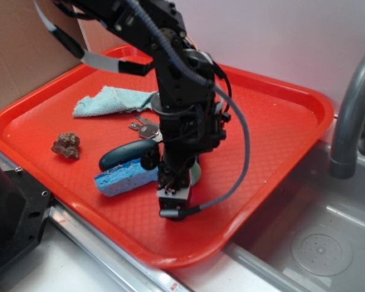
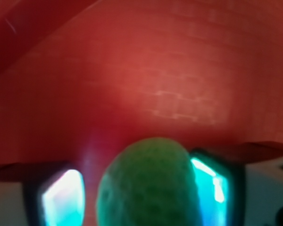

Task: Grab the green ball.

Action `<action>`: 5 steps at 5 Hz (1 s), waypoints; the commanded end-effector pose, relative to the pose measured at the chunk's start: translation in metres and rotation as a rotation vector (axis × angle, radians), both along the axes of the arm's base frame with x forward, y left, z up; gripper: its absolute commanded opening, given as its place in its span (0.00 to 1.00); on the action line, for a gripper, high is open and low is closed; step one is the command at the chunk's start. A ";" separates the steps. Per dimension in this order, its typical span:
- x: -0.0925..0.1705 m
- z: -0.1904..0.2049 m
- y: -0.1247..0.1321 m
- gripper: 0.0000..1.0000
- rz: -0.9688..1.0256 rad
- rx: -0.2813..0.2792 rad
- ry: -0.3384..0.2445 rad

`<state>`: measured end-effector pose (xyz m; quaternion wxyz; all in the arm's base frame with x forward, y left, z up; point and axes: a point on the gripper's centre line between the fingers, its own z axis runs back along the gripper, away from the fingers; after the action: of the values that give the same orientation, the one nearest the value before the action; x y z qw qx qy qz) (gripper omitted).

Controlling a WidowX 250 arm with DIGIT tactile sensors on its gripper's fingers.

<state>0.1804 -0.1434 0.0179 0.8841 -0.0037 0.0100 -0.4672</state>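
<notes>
The green ball is seen in the wrist view between the two fingers of the claw, the right finger touching it and a narrow gap showing on the left, so it is not gripped yet. In the exterior view the claw is lowered onto the red tray, with a pale green edge of the ball showing just behind it. A blue sponge, a dark teal oblong object, a brown lump, keys and a light blue cloth are spread on the tray to the left, beside a sink
</notes>
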 end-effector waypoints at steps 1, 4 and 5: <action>-0.013 0.058 0.025 0.00 0.133 -0.004 -0.010; -0.051 0.196 0.090 0.00 0.876 0.003 -0.094; -0.045 0.201 0.118 0.00 0.919 -0.056 -0.171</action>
<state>0.1451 -0.0135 0.2114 0.9980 0.0089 -0.0571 -0.0241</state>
